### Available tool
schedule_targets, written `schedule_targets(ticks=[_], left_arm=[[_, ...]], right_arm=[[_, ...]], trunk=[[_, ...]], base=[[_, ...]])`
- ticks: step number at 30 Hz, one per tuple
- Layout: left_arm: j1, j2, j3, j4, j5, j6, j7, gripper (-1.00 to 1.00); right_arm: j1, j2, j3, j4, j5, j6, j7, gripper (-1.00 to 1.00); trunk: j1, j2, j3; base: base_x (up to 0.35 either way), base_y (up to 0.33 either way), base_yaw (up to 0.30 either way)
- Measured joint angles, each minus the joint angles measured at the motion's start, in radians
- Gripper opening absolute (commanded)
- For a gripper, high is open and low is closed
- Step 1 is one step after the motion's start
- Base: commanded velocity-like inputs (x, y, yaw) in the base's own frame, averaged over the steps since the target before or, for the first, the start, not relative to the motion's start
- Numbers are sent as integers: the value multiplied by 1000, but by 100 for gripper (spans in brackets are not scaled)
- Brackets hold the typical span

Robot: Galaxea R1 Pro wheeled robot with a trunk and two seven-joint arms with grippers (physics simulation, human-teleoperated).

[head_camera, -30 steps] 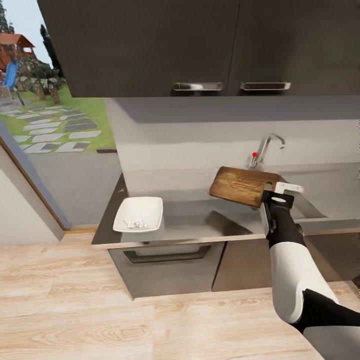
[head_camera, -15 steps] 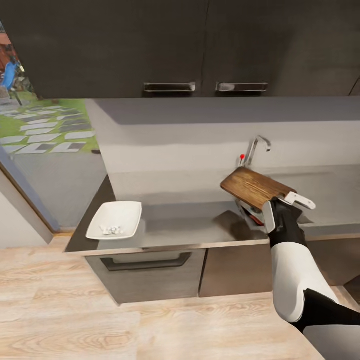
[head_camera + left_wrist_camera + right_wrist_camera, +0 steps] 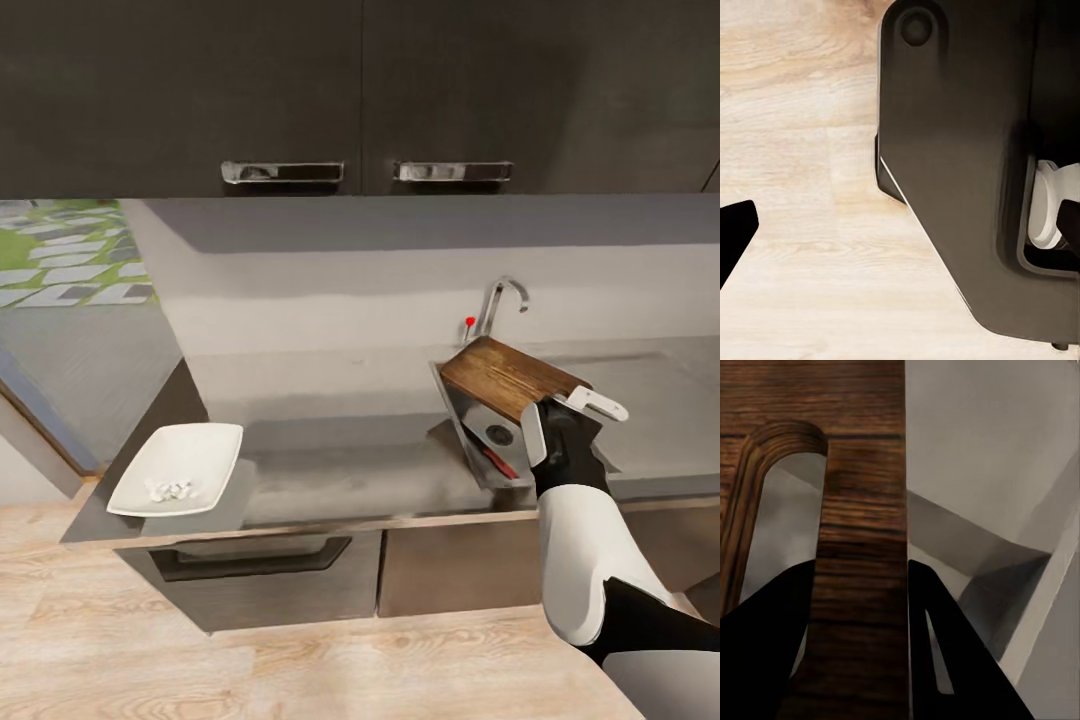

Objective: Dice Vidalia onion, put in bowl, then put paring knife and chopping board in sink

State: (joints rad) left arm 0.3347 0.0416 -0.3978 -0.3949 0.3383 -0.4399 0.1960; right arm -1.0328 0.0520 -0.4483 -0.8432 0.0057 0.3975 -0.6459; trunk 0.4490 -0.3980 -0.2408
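My right gripper (image 3: 562, 408) is shut on the handle end of the brown wooden chopping board (image 3: 508, 377), which hangs tilted over the grey steel sink (image 3: 463, 420). In the right wrist view the board (image 3: 862, 532) sits clamped between the two black fingers (image 3: 952, 660), its slot handle beside them. The paring knife (image 3: 497, 462) lies in the basin, its red handle showing near the round drain (image 3: 497, 433). On the countertop (image 3: 340, 455), far left, stands the white bowl (image 3: 190, 455) holding pale diced onion (image 3: 168, 490). One dark fingertip (image 3: 733, 234) of my left gripper hangs over the floor.
The chrome tap (image 3: 497, 300) with a red dot rises behind the board. Dark wall cupboards (image 3: 360, 90) hang overhead and dark cabinet fronts (image 3: 450, 570) sit below the worktop. Pale wood floor (image 3: 250, 670) lies in front. The robot's dark base (image 3: 960, 150) is close to the left wrist.
The camera has swung right, so everything slid left in the picture. My right gripper has carried the board across and down over the sink, uncovering the drain and knife.
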Motion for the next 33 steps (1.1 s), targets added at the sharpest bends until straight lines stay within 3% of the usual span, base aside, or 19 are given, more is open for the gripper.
schedule_targets(ticks=[13, 20, 26, 33], left_arm=[[0, 3, 2, 0, 2, -1, 0, 100], [0, 5, 2, -2, 2, -1, -1, 100], [0, 8, 2, -3, 2, -1, -1, 100], [0, 8, 1, -3, 2, -1, -1, 100]], right_arm=[[0, -1, -1, 23, -16, -6, -63, -100], [0, -2, -68, 54, -19, -80, -144, -100], [0, -1, -73, 81, -26, -138, -231, -100], [0, -3, -73, 112, -26, -147, -247, -100]], trunk=[[0, 0, -21], [0, 0, -27], [0, 0, -27], [0, 0, -28]], base=[[79, 30, 0], [36, 23, 0], [110, 0, 0], [203, 0, 0]])
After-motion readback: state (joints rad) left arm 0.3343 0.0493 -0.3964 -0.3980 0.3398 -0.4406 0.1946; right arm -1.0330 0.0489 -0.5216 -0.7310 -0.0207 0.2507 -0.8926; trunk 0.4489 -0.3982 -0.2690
